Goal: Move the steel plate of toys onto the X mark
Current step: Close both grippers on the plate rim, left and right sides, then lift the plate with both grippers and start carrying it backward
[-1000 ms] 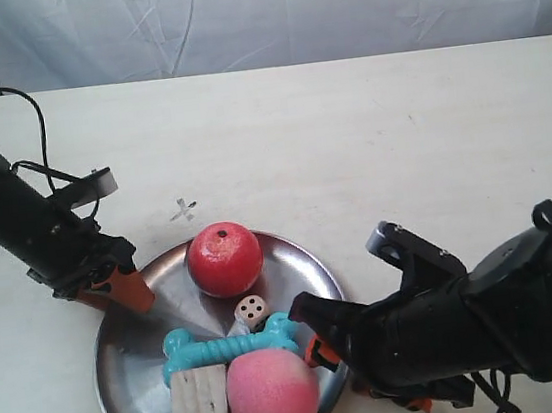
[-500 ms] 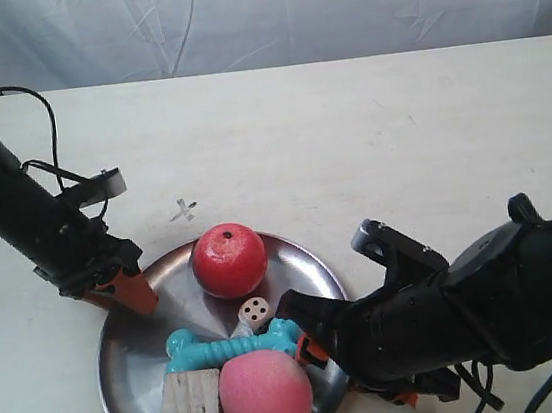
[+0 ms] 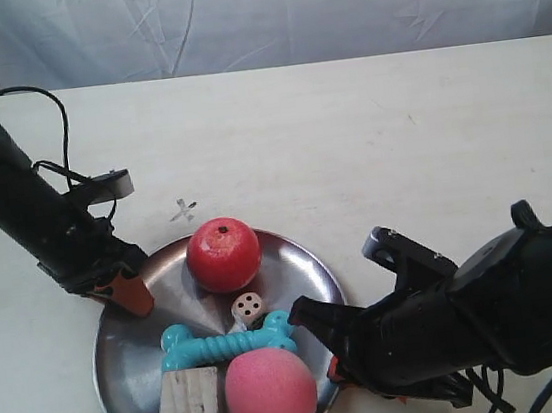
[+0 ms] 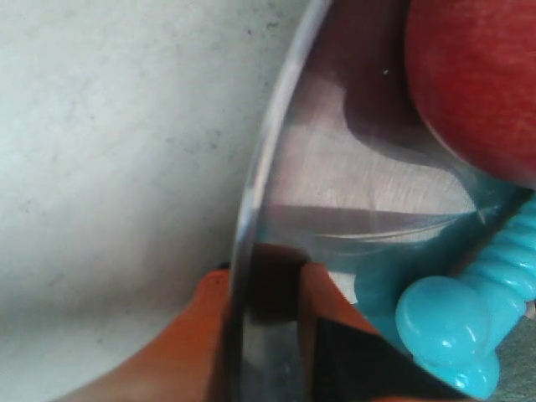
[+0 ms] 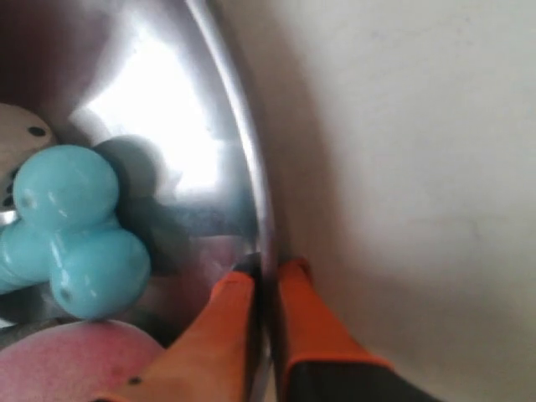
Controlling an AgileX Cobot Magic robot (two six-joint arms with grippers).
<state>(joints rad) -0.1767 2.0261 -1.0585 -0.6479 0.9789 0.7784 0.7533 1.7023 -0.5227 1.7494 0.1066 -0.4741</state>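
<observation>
The steel plate (image 3: 121,358) lies near the table's front edge and carries a red apple (image 3: 223,254), white die (image 3: 247,308), turquoise bone (image 3: 227,341), wooden cube (image 3: 191,406) and pink peach (image 3: 271,395). My left gripper (image 4: 264,280) is shut on the plate's rim (image 4: 270,142), one orange finger on each side; it is the arm at the exterior view's left (image 3: 125,290). On the opposite rim (image 5: 243,134) my right gripper (image 5: 266,272) is shut too, beside the bone's end (image 5: 71,230). The X mark (image 3: 184,211) sits just beyond the plate's far edge, uncovered.
A white cloth backdrop (image 3: 262,12) runs along the table's far edge. The cream tabletop (image 3: 399,141) stretches beyond and right of the plate. A black cable (image 3: 46,99) loops over the arm at the exterior view's left.
Both grippers have just closed on the rim. The plate and its toys have shifted only slightly, and the arm at the exterior view's right rocked leftward and back.
</observation>
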